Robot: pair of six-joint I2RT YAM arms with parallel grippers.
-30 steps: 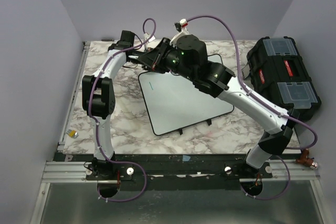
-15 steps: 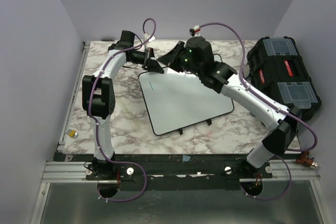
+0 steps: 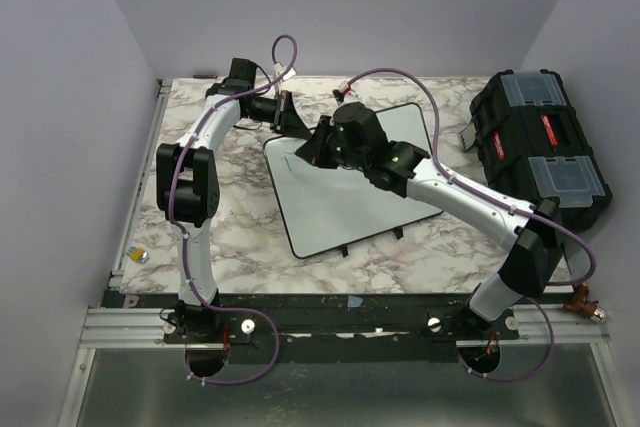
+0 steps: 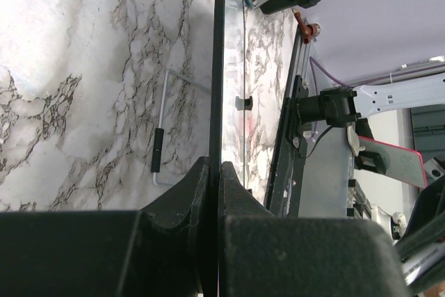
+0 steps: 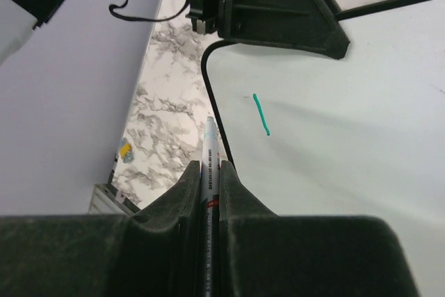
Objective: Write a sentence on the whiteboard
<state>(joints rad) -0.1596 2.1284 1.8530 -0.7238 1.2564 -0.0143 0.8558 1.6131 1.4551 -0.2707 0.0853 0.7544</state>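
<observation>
The whiteboard (image 3: 350, 197) stands tilted on the marble table, white with a thin black frame. My left gripper (image 3: 286, 119) is shut on its far left edge; in the left wrist view the jaws (image 4: 214, 172) pinch the black frame (image 4: 217, 67), seen edge-on. My right gripper (image 3: 312, 150) is shut on a white marker (image 5: 211, 151) over the board's far left part. The marker's tip is over the board's white face. Of the sentence only one short green stroke (image 5: 261, 115) shows on the whiteboard (image 5: 334, 144); no words are readable.
A black toolbox (image 3: 538, 147) with clear lid compartments stands at the right edge. A small yellow object (image 3: 140, 255) lies at the near left. A bent metal rod (image 4: 161, 130) lies on the marble behind the board. Lilac walls enclose the table.
My right arm has swung from the board's far edge down over the board's far left part, carrying the marker. The left gripper has kept its hold on the board's edge.
</observation>
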